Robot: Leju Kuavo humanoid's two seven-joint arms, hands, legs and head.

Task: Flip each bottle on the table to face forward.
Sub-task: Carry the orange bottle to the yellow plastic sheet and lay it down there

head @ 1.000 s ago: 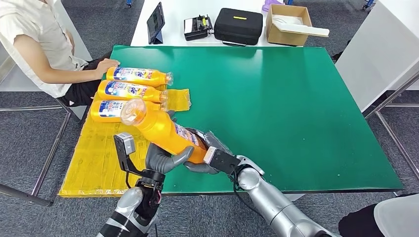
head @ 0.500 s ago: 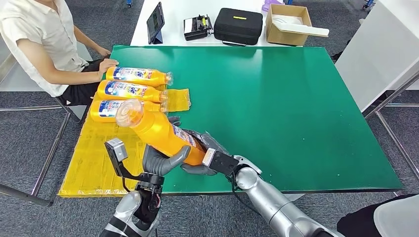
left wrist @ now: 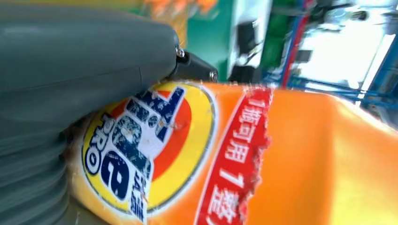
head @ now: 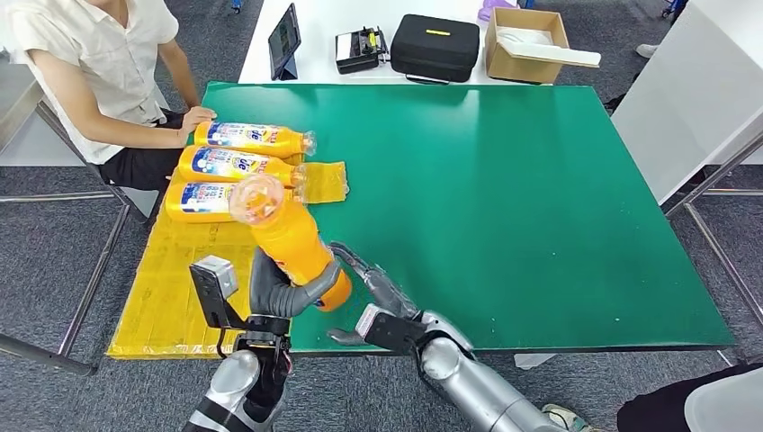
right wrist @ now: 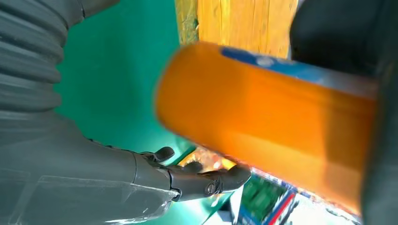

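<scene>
My left hand [head: 283, 292] grips an orange detergent bottle [head: 292, 238] around its lower body and holds it tilted above the table's near-left edge, clear cap end up and away from me. In the left wrist view its label [left wrist: 141, 154] sits right against my thumb [left wrist: 84, 56]. My right hand [head: 378, 292] lies just right of the bottle's base with its fingers spread, holding nothing; the right wrist view has the bottle [right wrist: 263, 112] apart from those fingers [right wrist: 206, 180]. Three more orange bottles [head: 252, 138] [head: 236, 165] [head: 202, 198] lie side by side at the far left, blue labels up.
A green mat [head: 504, 180] covers the table, with a yellow mat [head: 171, 288] along its left side. A person sits at the far left, one hand [head: 200, 115] on the table corner. Behind stand a tablet [head: 284, 38], a black case [head: 434, 45] and a cardboard box [head: 526, 40].
My right hand has let go of the bottle's base. The left hand now holds the bottle alone, tipped more upright, cap shifted right.
</scene>
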